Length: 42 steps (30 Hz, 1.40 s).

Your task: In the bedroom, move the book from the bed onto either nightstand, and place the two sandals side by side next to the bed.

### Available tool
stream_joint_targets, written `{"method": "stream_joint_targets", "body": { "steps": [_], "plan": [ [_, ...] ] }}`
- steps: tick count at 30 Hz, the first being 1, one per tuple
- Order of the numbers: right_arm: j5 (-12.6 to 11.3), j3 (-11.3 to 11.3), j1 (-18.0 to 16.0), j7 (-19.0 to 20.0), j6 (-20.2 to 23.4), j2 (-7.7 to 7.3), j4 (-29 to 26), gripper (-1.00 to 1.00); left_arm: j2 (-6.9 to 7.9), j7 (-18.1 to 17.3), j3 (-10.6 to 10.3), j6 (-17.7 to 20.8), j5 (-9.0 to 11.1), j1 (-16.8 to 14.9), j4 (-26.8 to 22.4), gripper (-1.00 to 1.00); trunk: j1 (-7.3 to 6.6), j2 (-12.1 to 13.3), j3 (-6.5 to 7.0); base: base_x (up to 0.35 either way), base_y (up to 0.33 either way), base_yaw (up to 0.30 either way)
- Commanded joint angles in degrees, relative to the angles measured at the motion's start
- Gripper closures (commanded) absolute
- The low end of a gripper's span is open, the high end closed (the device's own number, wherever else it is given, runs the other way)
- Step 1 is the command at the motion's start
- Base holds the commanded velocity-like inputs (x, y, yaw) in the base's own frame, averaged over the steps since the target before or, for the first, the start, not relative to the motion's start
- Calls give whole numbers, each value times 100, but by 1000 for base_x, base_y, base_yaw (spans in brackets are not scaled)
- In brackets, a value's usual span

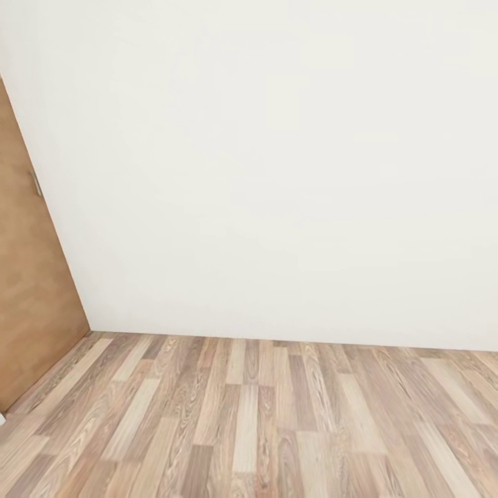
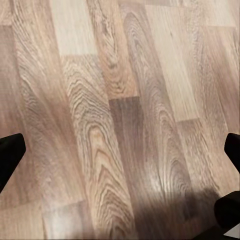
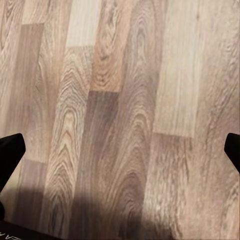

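Note:
The book, the bed, the nightstand and the sandals are out of view. In the left wrist view my left gripper (image 2: 120, 150) is open over bare wood-plank floor (image 2: 115, 100), its black fingertips (image 2: 10, 150) far apart with nothing between them. The right wrist view has my right gripper (image 3: 120, 150) open in the same way, its dark fingertips (image 3: 10, 150) spread wide over the plank floor (image 3: 125, 110) and holding nothing.
A plain white wall (image 1: 277, 173) stands straight ahead in the head view and meets the light brown plank floor (image 1: 249, 422). A brown door (image 1: 28, 277) with a small metal handle (image 1: 36, 183) runs along the left side.

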Motion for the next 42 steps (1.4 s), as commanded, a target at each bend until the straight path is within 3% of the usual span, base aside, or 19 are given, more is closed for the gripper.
{"method": "stream_joint_targets", "body": {
  "steps": [1,23,42],
  "plan": [
    [-38,-22,-8,31,-11,-2,19,-100,0,-7,49,-22,-60,-3,3,-100,3,-3,-6,313,0,0],
    [-41,-22,-8,31,-11,-2,19,-100,-2,-7,42,-27,-60,-3,3,-100,3,-3,-6,313,0,0],
    [-58,-22,-8,31,-9,-2,19,-100,1,-7,49,-22,-60,-3,6,-100,3,-3,-6,154,0,0]
  ]
}}
